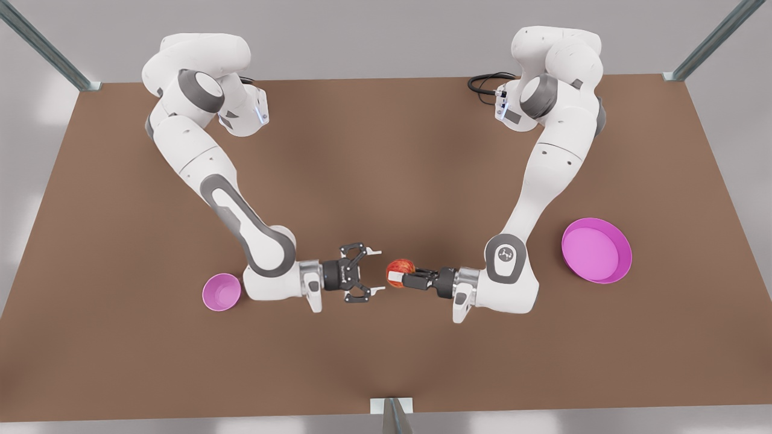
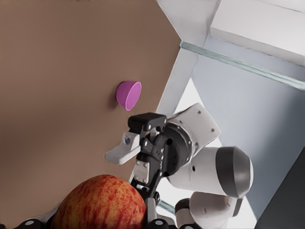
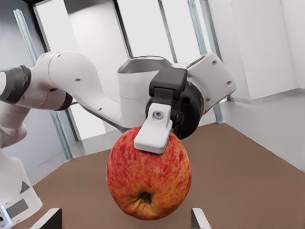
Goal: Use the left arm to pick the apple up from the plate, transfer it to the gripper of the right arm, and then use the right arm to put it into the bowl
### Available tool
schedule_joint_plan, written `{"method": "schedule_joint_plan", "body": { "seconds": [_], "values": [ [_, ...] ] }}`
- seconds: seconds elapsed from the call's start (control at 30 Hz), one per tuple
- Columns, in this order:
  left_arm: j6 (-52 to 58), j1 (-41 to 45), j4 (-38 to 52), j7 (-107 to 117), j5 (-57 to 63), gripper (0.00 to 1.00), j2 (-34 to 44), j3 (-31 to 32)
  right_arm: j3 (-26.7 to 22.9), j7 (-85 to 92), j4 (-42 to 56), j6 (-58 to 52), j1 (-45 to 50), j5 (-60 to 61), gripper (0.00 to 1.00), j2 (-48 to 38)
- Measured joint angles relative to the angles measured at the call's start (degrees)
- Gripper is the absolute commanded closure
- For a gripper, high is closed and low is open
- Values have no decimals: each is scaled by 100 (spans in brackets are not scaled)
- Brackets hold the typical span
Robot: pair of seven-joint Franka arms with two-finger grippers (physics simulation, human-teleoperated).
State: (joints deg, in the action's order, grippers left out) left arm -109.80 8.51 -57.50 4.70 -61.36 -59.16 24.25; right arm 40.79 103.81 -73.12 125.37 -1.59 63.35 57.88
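Front view, left to right. One bowl (image 1: 221,292), lower left of frame, on brown worktop (image 1: 386,157). Beside it, right claw (image 1: 375,272), fingers spread apart, holding nothing, pointed at apple. One apple (image 1: 400,272), lower centre, raised off worktop, between two claws. Left claw (image 1: 398,277) clamped on apple, one white finger pad (image 3: 153,130) across its upper face. One plate (image 1: 596,249), right of frame, on worktop, well apart from apple. Two arms total.

no readable text, labels or numbers
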Motion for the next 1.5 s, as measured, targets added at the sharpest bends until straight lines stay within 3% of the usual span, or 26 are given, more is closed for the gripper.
{"method": "schedule_joint_plan", "body": {
  "seconds": [0.8,1.5],
  "values": [
    [-387,195,1,140,-21,28,-13,6,475,1787,60,962,73,314,0,213],
    [-494,265,8,188,-22,28,-18,6,532,2229,79,1212,168,411,0,306]
  ]
}}
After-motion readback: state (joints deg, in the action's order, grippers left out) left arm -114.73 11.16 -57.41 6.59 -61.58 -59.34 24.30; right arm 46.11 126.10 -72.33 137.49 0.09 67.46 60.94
